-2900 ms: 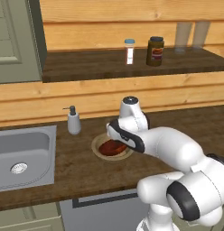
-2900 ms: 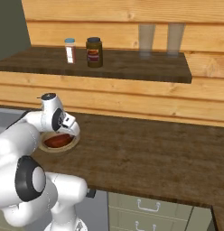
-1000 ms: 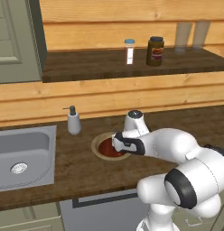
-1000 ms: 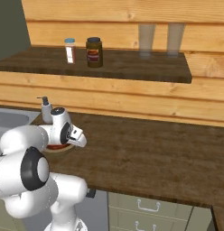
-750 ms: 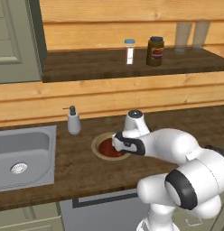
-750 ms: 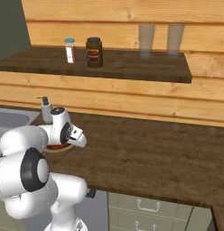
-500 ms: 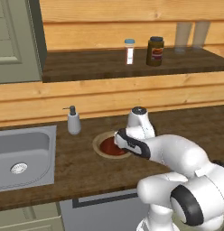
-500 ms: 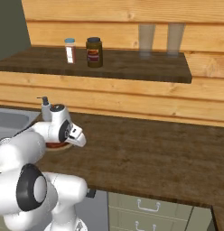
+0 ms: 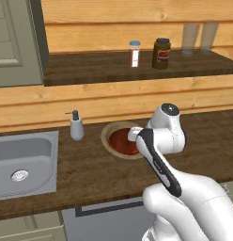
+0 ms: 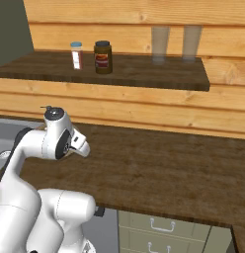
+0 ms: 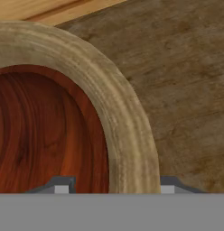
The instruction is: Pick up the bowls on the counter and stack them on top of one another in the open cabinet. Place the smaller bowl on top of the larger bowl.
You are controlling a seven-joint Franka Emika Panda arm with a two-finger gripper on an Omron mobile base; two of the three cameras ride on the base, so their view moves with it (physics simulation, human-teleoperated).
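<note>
Long dark counter (image 9: 90,174) across the lower half of both base views, steel sink (image 9: 24,162) inset at its left end; above it the open cabinet (image 9: 137,70), a light-wood recess with a dark shelf floor, carrying a blue-capped shaker (image 9: 134,53), a dark jar (image 9: 161,53) just beside it and two clear glasses (image 9: 200,36) farther right; grey-green panelled door (image 9: 15,42) hanging at the far left. White arm rising from the lower right of the left base view, bent over the counter, wrist down at the bowls. Larger bowl (image 9: 109,133), tan with a thick rim, held just above the counter near the back wall, right of the soap dispenser (image 9: 76,126) and well apart from the sink; smaller bowl (image 9: 122,140), reddish-brown, nested inside it, part hidden by the wrist. Gripper (image 11: 114,186) low over the right side of the bowls; in the hand view two small grey fingertips (image 11: 59,184) at the bottom edge, one over the red-brown wood inside, the other over bare counter outside, the tan rim (image 11: 127,135) running up between them; jaws parted about halfway, straddling that rim; the rim gripped between the fingertips; both bowls just lifted, nested together.
</note>
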